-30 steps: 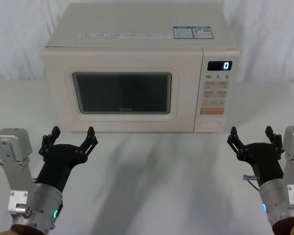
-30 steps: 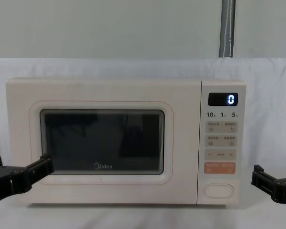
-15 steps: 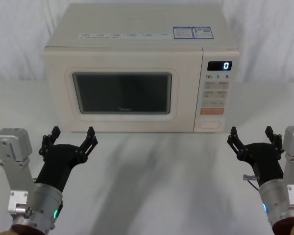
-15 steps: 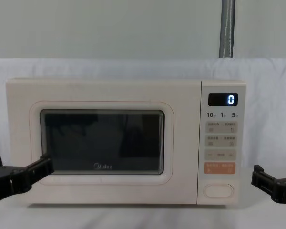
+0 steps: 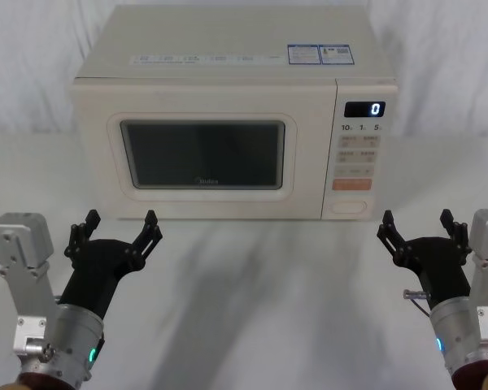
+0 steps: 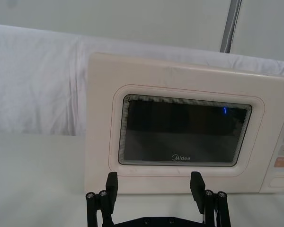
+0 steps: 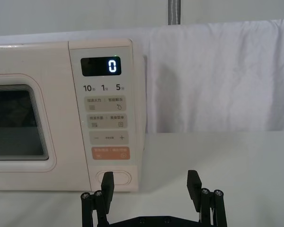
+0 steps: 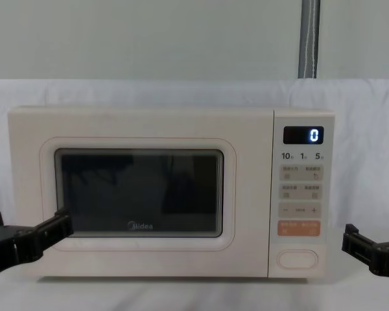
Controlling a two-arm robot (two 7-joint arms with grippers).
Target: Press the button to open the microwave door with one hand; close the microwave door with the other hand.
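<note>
Presumably the oval release button point(image 7: 116, 178), at 10 o'clock from right gripper point(image 5: 416, 222), should be pressed squarely w/ one fingertip; microwave door point(image 5: 203, 149) shut, left gripper point(image 5: 120, 223) parked, both jaws spread, empty.

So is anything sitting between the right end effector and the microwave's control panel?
No. In the head view, bare white table separates the right end effector from the control panel.

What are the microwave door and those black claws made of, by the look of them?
The microwave door looks like cream plastic or painted metal, smooth and matte; its window is dark, glossy glass that mirrors the room. The left gripper and right gripper look like matte black plastic or coated metal, on shiny silver metal wrists.
</note>
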